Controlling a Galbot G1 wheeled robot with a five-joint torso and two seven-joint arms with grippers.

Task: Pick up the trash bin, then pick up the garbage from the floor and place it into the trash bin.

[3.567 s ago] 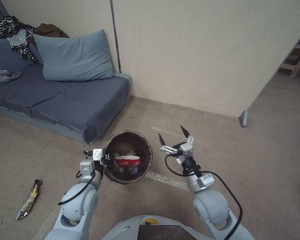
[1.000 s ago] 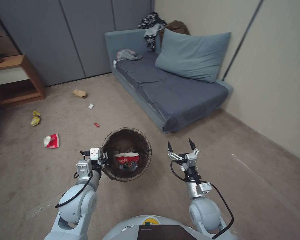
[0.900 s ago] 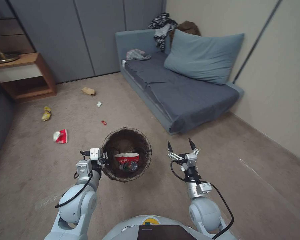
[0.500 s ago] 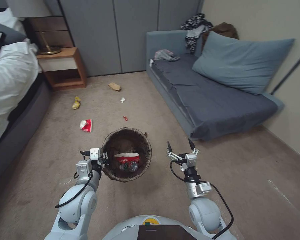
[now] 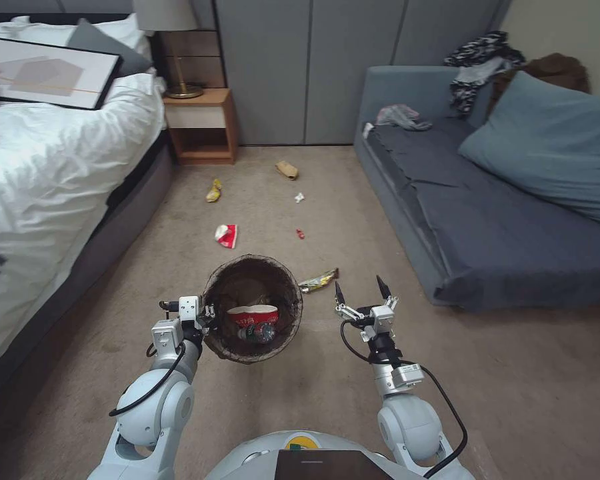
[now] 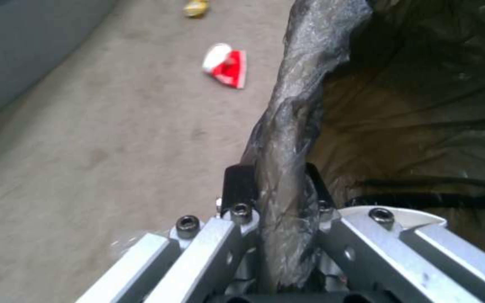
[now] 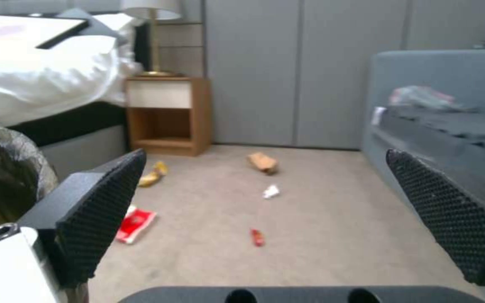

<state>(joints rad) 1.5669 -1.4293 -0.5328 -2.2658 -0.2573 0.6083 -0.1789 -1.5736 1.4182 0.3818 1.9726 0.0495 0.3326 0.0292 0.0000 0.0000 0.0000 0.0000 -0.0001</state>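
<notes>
While the left claw pinches the trash bin rim, hiding carpet, the right claw gapes.

Arms: pale grey-white rounded shells, black cable looped along each. Left gripper and right gripper: silver metal brackets with dark hex screws, black fingers with dimpled pads. Torso top shows a yellow-green round mark.

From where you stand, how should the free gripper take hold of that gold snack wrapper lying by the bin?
Probably across the narrow width of the gold wrapper, near its middle, coming straight down. It lies flat on the carpet, a long thin strip beside the trash bin, so a side approach finds no edge. The right gripper is open nearby; the left gripper holds the bin's rim.
</notes>
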